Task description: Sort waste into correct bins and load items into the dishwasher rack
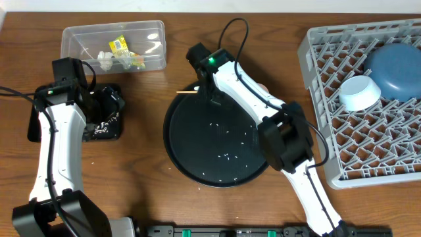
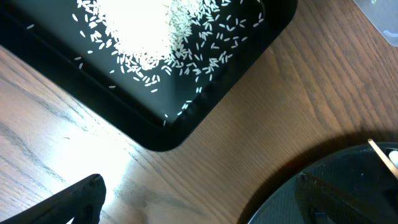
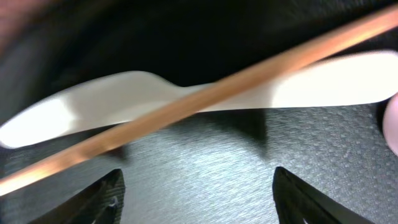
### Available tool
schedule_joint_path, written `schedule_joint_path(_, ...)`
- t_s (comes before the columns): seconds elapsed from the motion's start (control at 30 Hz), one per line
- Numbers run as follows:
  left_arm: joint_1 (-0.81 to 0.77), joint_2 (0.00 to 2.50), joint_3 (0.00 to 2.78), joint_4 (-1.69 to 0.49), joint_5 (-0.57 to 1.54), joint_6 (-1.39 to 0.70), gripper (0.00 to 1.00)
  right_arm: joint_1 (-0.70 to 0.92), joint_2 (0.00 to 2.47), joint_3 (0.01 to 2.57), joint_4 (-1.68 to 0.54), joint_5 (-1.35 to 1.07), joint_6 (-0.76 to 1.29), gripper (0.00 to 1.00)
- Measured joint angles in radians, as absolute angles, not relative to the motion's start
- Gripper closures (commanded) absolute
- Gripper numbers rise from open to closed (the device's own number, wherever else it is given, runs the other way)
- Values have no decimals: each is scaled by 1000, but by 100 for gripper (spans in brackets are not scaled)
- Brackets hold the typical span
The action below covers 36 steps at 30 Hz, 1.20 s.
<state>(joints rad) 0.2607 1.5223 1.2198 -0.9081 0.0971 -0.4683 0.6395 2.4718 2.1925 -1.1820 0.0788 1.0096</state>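
Observation:
The clear tub (image 1: 151,33) at the back left holds the yellow-green wrapper (image 1: 120,46) and the white tissue (image 1: 105,58). The shallow black tray (image 1: 108,128) holds a heap of rice (image 2: 143,31). My left gripper (image 1: 105,105) hovers over it, open and empty (image 2: 199,208). The grey rack (image 1: 322,72) at the right holds the dark-blue bowl (image 1: 395,62) and the white bowl (image 1: 360,92). My right gripper (image 1: 212,89) is open and empty (image 3: 205,199), low over the round tray's far edge. The cups are hidden.
The large round black tray (image 1: 197,151) lies in the middle with scattered rice grains (image 1: 227,156). A white spoon (image 3: 155,99) and a wooden chopstick (image 3: 205,96) lie on it just ahead of my right fingers. A pink edge (image 3: 392,124) shows at the right.

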Motion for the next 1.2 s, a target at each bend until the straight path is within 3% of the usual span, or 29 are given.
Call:
schedule_joint_path(0.37, 261, 1522, 1220, -908, 97, -468, 2, 638, 2421, 2196, -1005, 91, 1068, 19)
schedule_joint_path(1.2, 261, 1522, 1220, -908, 97, -469, 2, 638, 2426, 2196, -1102, 157, 1231, 19)
